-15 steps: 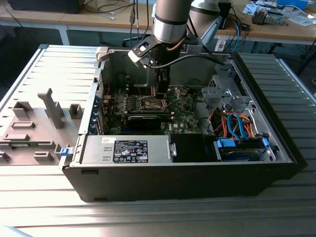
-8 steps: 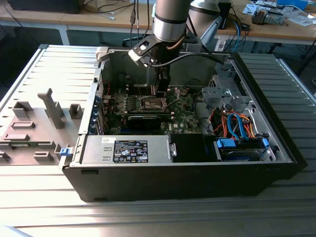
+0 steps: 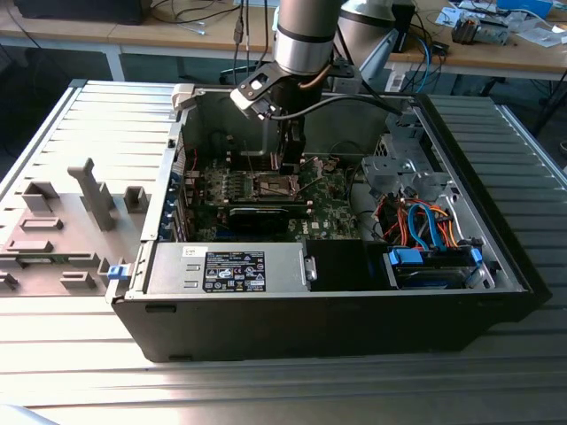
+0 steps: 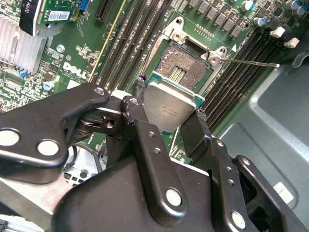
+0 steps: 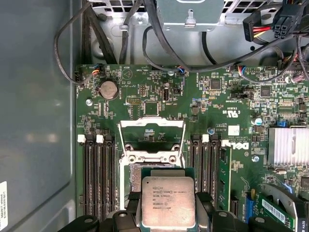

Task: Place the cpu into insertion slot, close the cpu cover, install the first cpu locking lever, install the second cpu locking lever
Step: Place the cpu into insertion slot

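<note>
Slatted grey tabletop carries the open computer case, and down inside it the gripper is clamped on the cpu, one finger on each of two opposite edges, silver face toward the wrist cameras. Just beyond the chip lies the insertion slot, partly overlapped by it in both wrist views. The chip's sides look roughly square to the socket's rim, though I cannot tell how high it hangs above the contacts. Farther on, the cpu cover stands tipped open, clear of the socket.
</note>
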Controlling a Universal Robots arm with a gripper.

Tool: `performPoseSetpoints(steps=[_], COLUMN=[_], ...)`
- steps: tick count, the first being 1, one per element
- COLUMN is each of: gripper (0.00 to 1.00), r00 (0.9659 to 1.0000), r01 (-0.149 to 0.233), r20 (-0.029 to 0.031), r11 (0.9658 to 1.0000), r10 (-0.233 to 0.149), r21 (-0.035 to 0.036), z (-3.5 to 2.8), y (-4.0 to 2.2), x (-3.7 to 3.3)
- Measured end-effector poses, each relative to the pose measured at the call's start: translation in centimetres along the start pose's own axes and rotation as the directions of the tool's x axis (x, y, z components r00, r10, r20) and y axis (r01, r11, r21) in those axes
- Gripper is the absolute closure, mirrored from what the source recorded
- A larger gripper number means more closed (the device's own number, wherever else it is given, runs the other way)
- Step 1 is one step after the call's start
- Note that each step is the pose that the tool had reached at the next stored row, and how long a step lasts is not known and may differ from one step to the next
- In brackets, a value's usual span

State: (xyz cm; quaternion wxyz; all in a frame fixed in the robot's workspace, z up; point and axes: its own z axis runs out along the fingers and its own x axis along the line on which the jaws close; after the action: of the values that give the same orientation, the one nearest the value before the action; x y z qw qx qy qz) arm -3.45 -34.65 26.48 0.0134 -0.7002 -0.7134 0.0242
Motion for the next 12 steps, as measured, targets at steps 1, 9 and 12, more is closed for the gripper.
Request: performPoseSetpoints(steps=[1, 9, 12], gripper=[0.46, 0.46, 0.46], r00=[1.0000, 1.0000, 1.0000], r01=[0.000, 0.000, 0.000], r20=[0.0000, 0.0000, 0.0000], r11=[1.0000, 1.0000, 1.0000], r10=[0.000, 0.000, 0.000], r21=[0.0000, 0.0000, 0.0000], z=[0.01, 0.11, 0.14], y=[0.00, -0.07, -0.13], x=[0.01, 0.09, 0.12])
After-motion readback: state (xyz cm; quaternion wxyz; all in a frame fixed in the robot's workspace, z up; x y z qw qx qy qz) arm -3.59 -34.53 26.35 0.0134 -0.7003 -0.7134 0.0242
